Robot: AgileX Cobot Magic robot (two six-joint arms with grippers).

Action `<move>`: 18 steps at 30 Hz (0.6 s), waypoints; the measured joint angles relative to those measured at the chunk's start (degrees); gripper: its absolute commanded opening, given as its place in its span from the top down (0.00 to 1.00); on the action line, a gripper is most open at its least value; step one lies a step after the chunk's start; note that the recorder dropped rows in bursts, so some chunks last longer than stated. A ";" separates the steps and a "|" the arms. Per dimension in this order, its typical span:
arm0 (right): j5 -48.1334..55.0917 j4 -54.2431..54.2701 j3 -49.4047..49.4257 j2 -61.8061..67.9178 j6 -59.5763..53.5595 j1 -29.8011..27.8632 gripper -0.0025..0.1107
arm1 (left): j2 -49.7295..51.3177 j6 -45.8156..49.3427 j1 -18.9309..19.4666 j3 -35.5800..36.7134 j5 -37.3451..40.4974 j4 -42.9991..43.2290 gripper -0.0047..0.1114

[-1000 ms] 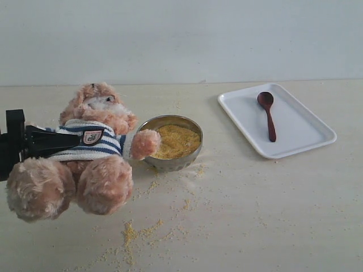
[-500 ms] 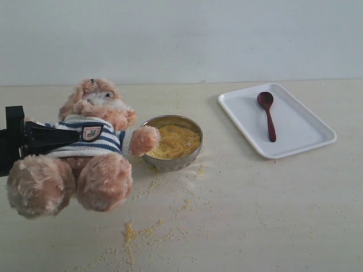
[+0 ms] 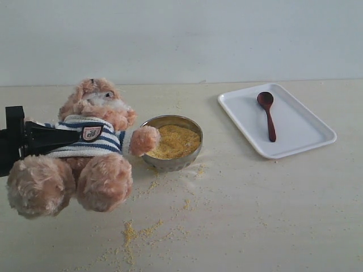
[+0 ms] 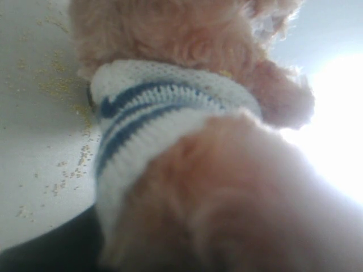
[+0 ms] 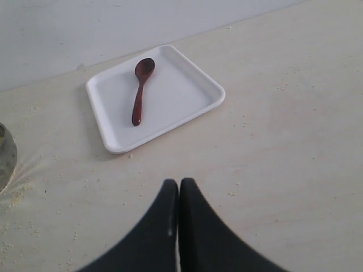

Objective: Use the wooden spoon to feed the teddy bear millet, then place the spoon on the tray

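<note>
our left black pincer (image 3: 71,136) reaches in from the left side and pinches the fluffy light-brown teddy bear (image 3: 93,107) at its middle. one black finger (image 3: 51,139) lies across the bear's blue-and-white striped shirt (image 3: 105,146), just beside the little badge (image 3: 92,135). in the left wrist view the bear fills almost everything, all fur and stripes (image 4: 170,113). the bear leans back with its two big round feet (image 3: 68,184) pointing toward us, and we cannot tell if it sits on the table or is held a bit above it. one soft paw (image 3: 144,141) rests over the rim of the small round shiny metal bowl (image 3: 173,162) just beside the bear. the bowl holds a heap of fine yellow millet (image 3: 176,140), and loose yellow grains (image 3: 131,232) lie scattered on the pale wooden table (image 3: 272,215) in front of the bowl. our right black pincer (image 5: 178,184) has its two fingers pressed tight together with nothing between them, and it hangs over bare table, apart from the flat white plastic tray (image 5: 187,96) with rounded corners. the slim dark red-brown wooden spoon (image 5: 140,90) lies flat on that tray, its small oval end toward the plain pale wall (image 3: 181,39). the tray sits well apart from the bowl, over on the right side.
</note>
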 measured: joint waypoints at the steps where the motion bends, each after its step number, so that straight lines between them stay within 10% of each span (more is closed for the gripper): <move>1: 0.29 0.31 0.00 0.00 0.00 0.00 0.98 | 0.00 0.73 0.00 0.00 0.00 0.00 0.92; 18: 0.50 3.69 0.00 -15.63 0.12 0.00 0.98 | 0.00 5.86 2.50 0.00 -6.80 -0.11 0.92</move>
